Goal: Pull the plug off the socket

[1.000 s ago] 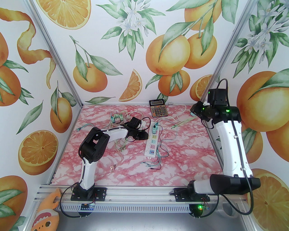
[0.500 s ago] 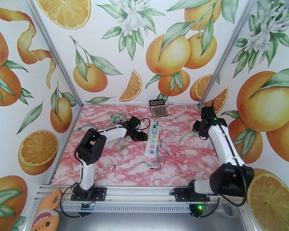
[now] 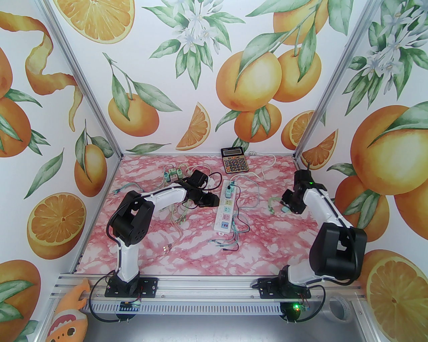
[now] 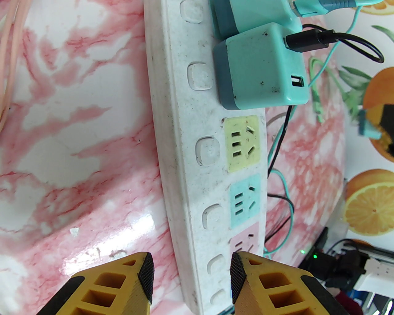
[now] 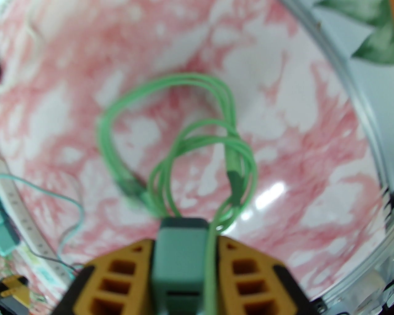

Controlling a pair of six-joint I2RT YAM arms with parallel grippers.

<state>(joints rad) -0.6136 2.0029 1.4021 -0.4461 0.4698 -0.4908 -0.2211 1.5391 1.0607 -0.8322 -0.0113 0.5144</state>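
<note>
Now | right gripper point(image 5: 184, 242) is clenching the teal plug point(image 5: 180, 258), holding it well right of the power strip point(image 3: 223, 217), clear of its sockets | green cable point(image 5: 227, 101) is trailing from the plug | left gripper point(image 4: 190, 264) is hovering, fingers spread, at the strip's left edge

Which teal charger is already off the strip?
The charger clamped in the right fingers, green cable trailing; the other two sit plugged into the strip.

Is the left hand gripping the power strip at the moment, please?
No, the left hand is open, its fingers apart near the power strip, while the right hand is shut on a teal plug.
</note>
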